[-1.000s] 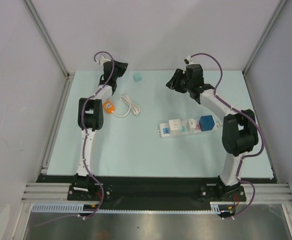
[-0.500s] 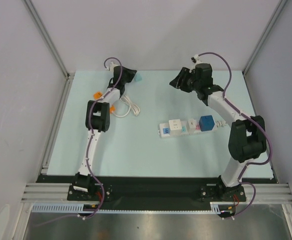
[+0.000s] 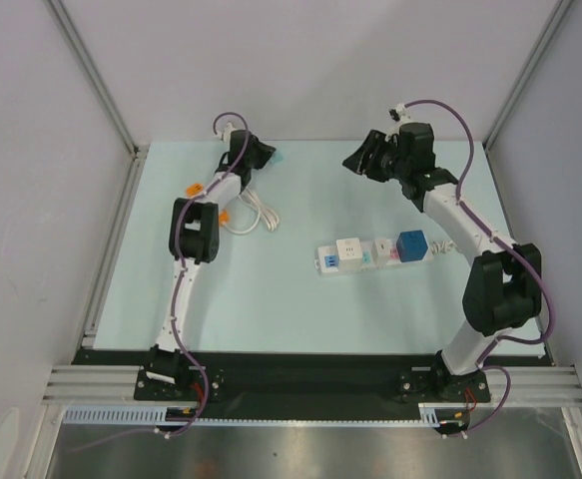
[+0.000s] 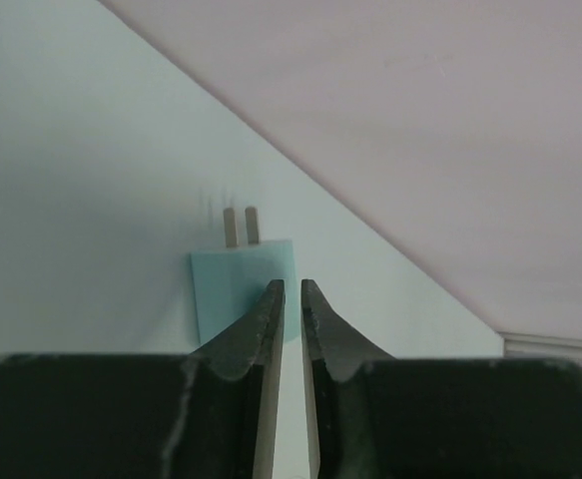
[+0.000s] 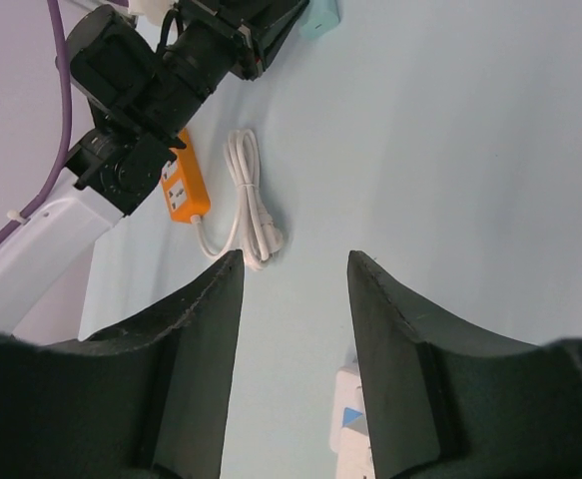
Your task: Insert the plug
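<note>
The plug (image 3: 276, 155) is a small teal block at the back of the table. In the left wrist view it (image 4: 243, 284) lies flat with its two metal prongs pointing away. My left gripper (image 4: 292, 287) hovers just short of it, its jaws a narrow slit apart with nothing between them. From above, the left gripper (image 3: 264, 153) sits right beside the plug. The white power strip (image 3: 370, 253) lies mid-table on the right. My right gripper (image 3: 353, 160) hangs open and empty over the back of the table (image 5: 295, 261).
An orange adapter (image 5: 183, 185) with a coiled white cable (image 5: 251, 205) lies next to the left arm. A blue plug (image 3: 411, 244) and a white adapter (image 3: 348, 251) sit in the power strip. Metal frame posts and grey walls border the table.
My left gripper swung right, from the table's back left up to the teal plug. The right arm shifted a little to the right and rose higher.
</note>
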Motion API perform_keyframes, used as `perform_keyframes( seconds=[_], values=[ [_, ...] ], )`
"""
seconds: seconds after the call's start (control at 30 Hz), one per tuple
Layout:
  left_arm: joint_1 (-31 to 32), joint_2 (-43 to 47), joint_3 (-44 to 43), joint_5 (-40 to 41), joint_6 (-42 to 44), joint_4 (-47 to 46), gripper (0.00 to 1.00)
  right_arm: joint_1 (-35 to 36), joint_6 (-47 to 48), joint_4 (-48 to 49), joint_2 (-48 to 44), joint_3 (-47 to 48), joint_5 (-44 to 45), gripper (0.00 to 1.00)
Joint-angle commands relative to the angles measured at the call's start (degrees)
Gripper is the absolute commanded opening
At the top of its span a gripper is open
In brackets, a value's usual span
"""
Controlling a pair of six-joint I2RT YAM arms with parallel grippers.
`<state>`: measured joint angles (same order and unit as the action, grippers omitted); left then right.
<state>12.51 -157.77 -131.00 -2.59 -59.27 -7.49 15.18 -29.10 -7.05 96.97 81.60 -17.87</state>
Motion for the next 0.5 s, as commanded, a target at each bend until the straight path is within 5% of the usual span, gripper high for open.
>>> perform_keyframes(
  seconds=[0.0,0.33,0.47],
  values=[
    [2.1,5.5,3.2,0.6,6.9,12.6,0.18,-0.2,0.7,-0.6,-4.1,-0.2,-0.2,0.51],
    [5.8,26.7,25.9,5.1,18.3,6.4,0.18,-0.2,1.0,-1.7,-6.5,-2.4,-0.5,0.52],
    [2.9,27.7,24.7,8.7,15.4,4.1,0.15,-0.2,0.8,-1.0,-6.4,-2.5,-0.6,0.52]
  ],
)
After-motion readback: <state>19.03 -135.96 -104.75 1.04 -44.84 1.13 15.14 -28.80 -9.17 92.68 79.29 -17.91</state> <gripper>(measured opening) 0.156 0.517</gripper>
